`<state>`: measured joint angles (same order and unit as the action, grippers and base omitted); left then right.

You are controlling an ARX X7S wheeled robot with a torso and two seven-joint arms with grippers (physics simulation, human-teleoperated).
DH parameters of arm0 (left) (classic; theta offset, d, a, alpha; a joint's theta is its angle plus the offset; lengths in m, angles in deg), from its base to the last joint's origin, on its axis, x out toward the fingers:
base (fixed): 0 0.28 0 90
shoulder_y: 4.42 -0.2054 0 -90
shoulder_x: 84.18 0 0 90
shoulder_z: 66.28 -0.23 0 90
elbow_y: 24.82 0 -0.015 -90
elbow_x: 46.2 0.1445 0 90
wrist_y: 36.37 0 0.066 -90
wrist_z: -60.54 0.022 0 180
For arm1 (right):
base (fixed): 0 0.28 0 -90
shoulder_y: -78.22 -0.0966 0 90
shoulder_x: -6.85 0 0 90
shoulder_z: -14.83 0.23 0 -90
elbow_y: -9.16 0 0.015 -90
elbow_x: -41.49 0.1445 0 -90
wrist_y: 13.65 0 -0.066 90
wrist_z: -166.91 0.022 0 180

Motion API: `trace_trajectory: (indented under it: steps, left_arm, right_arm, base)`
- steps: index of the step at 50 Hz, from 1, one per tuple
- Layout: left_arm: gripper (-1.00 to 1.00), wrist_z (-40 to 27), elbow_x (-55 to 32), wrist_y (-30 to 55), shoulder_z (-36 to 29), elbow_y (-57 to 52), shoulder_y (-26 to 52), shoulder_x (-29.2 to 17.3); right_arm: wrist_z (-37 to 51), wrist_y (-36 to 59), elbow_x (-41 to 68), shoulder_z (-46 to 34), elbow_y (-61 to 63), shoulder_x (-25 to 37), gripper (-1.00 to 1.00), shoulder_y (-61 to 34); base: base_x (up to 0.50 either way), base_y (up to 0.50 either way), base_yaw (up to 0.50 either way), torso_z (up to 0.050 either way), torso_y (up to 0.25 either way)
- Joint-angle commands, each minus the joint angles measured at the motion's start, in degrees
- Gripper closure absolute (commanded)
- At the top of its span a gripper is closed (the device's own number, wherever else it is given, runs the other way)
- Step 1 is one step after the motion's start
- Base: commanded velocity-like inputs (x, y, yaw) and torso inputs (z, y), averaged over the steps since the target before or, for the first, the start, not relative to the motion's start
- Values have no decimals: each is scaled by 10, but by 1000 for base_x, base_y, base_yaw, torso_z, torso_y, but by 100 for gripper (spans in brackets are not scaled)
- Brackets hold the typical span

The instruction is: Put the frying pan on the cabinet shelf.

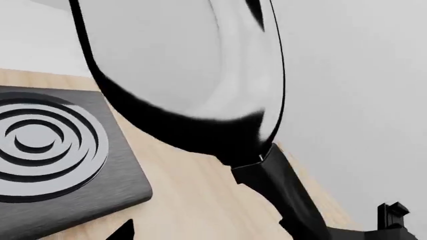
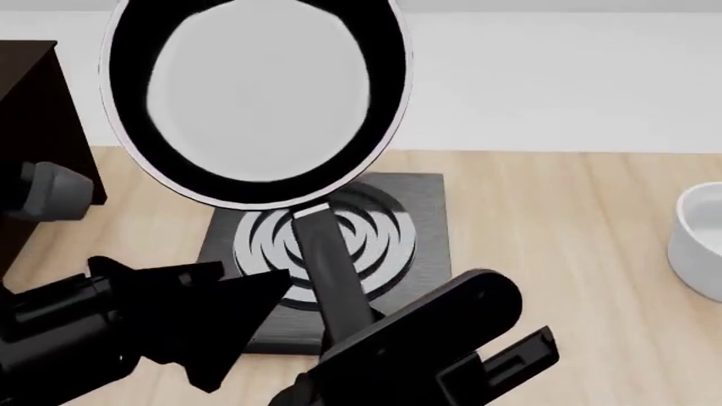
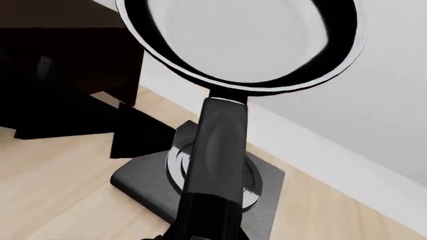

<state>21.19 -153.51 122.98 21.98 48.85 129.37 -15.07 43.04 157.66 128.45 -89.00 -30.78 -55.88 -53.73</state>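
Observation:
The frying pan hangs tilted in the air above the stove plate, its pale base facing the head camera. Its long black handle runs down into my right gripper, which is shut on it. The right wrist view shows the pan and handle rising from the right gripper. My left gripper is open and holds nothing, low and left of the handle. From the left wrist, the pan fills the view. The dark cabinet stands at far left; the cabinet shelf is lost in its dark face.
A square black stove plate with concentric rings lies on the wooden counter under the pan. A white bowl sits at the right edge. A pale wall runs behind the counter. The cabinet shows left of the pan in the right wrist view.

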Motion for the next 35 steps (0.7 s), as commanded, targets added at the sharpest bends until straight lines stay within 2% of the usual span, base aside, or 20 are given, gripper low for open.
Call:
trace_trajectory:
  steps: [1, 16, 35]
  left_arm:
    - [-100, -30, -42, -10, -29, -6, 0, 18]
    - [-100, -10, -50, -41, -26, 8, -5, 47]
    - [-100, 47, 15, -48, -37, 53, -14, 58]
  right_arm:
    - [6, -7, -45, 0, 13, 1, 100, -6]
    - [-20, -26, -89, -27, 20, 2, 100, 11]
    - [-30, -54, -109, -46, 28, 14, 100, 21]
  base:
    - [0, 0, 0, 0, 0]
    - [0, 0, 0, 1, 2]
    - [0, 0, 0, 1, 2]
